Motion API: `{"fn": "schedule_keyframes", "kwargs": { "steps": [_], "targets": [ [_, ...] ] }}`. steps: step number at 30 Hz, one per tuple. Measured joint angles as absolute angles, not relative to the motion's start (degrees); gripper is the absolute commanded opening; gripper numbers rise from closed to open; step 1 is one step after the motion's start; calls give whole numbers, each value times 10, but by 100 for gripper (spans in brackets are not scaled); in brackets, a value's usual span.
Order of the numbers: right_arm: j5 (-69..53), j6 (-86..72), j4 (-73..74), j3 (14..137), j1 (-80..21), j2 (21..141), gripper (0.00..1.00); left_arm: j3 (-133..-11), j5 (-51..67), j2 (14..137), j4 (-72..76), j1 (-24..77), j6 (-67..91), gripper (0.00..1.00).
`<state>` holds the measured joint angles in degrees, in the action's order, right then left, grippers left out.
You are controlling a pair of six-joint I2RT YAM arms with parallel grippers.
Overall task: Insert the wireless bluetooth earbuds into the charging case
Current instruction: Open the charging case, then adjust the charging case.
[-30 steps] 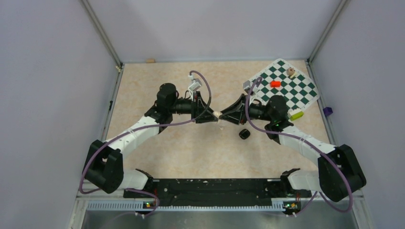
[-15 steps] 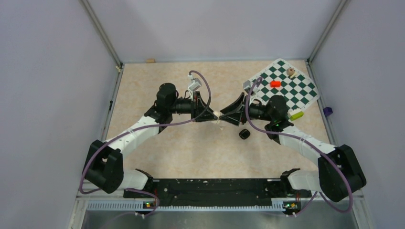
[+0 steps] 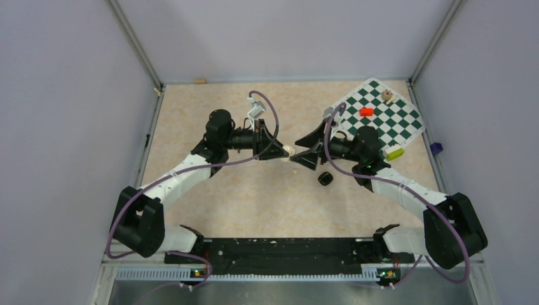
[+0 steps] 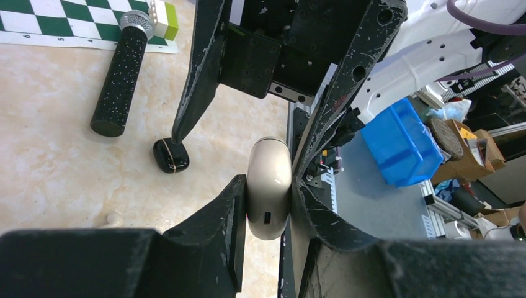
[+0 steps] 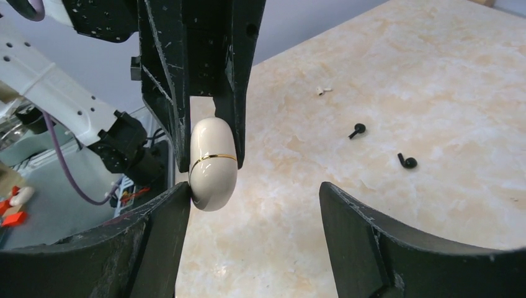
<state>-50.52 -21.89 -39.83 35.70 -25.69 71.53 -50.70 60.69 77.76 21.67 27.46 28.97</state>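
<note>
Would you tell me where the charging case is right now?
In the top view, the charging case sits on the table right of centre, just below and right of the right end effector.

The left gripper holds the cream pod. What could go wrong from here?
1. The left gripper pinches the rounded cream pod above the table; it may slip out.
2. One finger of the open right gripper sits close against the pod; pulling away could knock it.
3. The earbuds and the black charging case lie loose; a low arm could scatter them.
</note>
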Motion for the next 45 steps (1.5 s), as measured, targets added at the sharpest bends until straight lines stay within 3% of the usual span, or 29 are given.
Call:
{"fn": "schedule_keyframes", "kwargs": {
  "steps": [16, 23, 31, 45],
  "targets": [
    [-431, -98, -296, 376, -239, 698, 73, -505, 604, 777, 244, 261, 308, 0],
    [-485, -93, -278, 376, -232, 679, 78, -502, 613, 770, 257, 259, 316, 0],
    [-528, -142, -312, 376, -227, 642, 74, -492, 606, 756, 267, 229, 326, 0],
    [-428, -288, -451, 358, -256, 692, 67, -459, 615, 748, 348, 224, 391, 0]
  ]
}}
